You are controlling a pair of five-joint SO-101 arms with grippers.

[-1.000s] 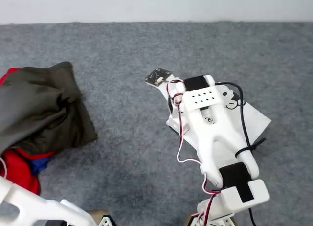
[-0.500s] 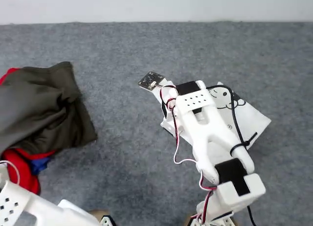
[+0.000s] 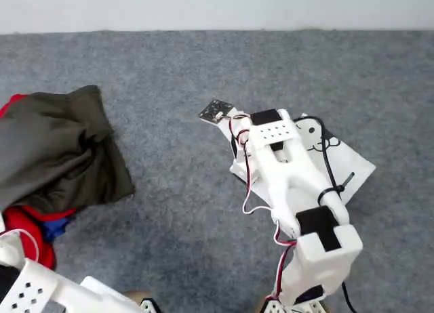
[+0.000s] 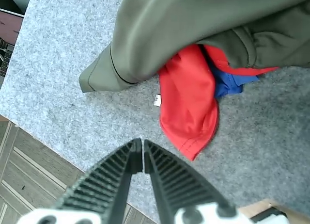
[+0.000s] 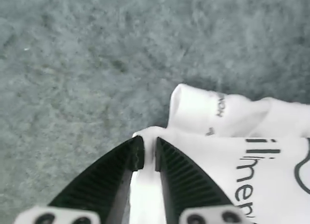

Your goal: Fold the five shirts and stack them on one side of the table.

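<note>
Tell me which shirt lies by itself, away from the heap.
The white shirt with black print, lying beneath the right arm. The olive-green shirt, red shirt and blue shirt are bunched together across the table.

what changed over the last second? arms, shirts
The right arm swung slightly left over the white shirt, then partly back, and its rear joint rose toward the high camera. The left arm shifted at the table's near left corner. The right gripper closed on the white shirt's edge; nothing was visibly let go. The white shirt and the olive shirt on its pile stayed put.
</note>
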